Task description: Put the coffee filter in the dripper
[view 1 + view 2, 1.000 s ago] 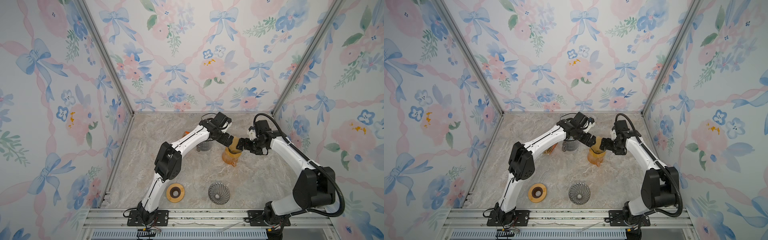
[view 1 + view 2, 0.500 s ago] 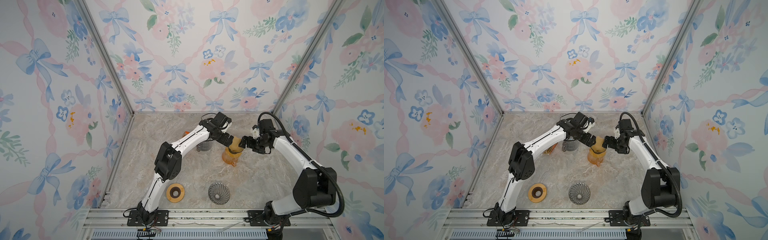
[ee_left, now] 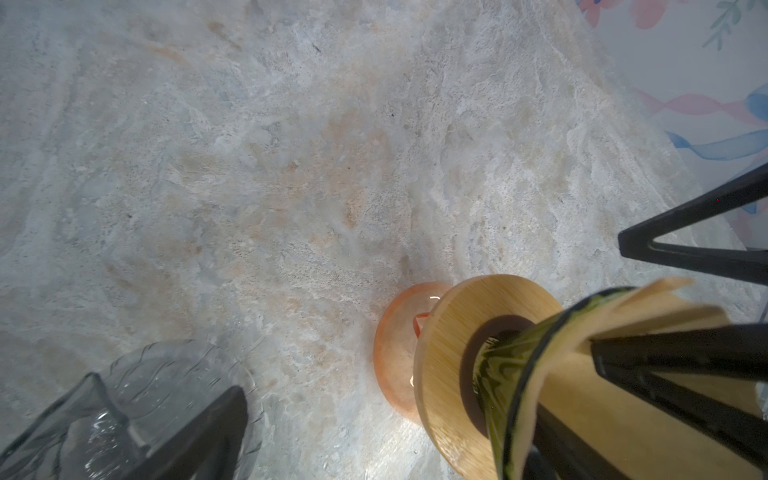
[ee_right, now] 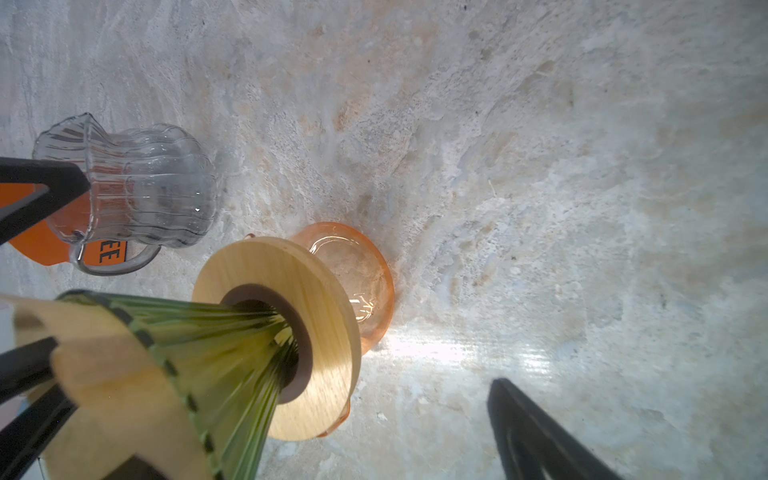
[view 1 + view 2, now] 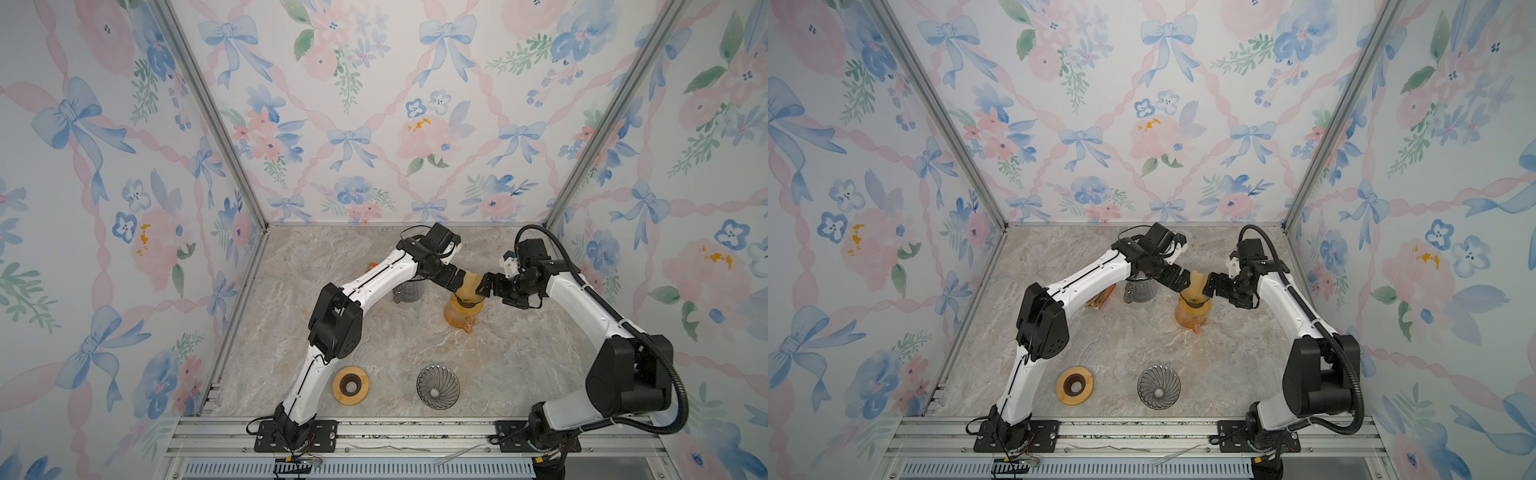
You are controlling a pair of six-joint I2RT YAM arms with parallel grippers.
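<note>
Left gripper [image 5: 456, 281] and right gripper [image 5: 487, 286] meet from either side over the brown paper coffee filter [image 5: 470, 282], both with jaws spread wide and closed on nothing. The filter sits in the green ribbed glass dripper [image 4: 216, 332], its crumpled rim standing above the glass. That dripper rests in a round wooden collar [image 4: 320, 299] on top of the orange glass carafe [image 5: 461, 318], near the back of the marble tabletop [image 5: 519, 365].

In the left wrist view, one left finger [image 3: 665, 361] lies across the filter paper and the other [image 3: 199, 432] is well apart, beside a clear ribbed glass pitcher [image 4: 141, 183]. In the right wrist view, one right finger [image 4: 25, 365] is at the filter's rim and the other [image 4: 536, 432] hangs over bare marble. An orange packet [image 4: 37, 245] lies behind the pitcher. Near the front edge lie a spare wooden ring [image 5: 351, 385] and a grey ribbed glass dripper [image 5: 437, 386].
</note>
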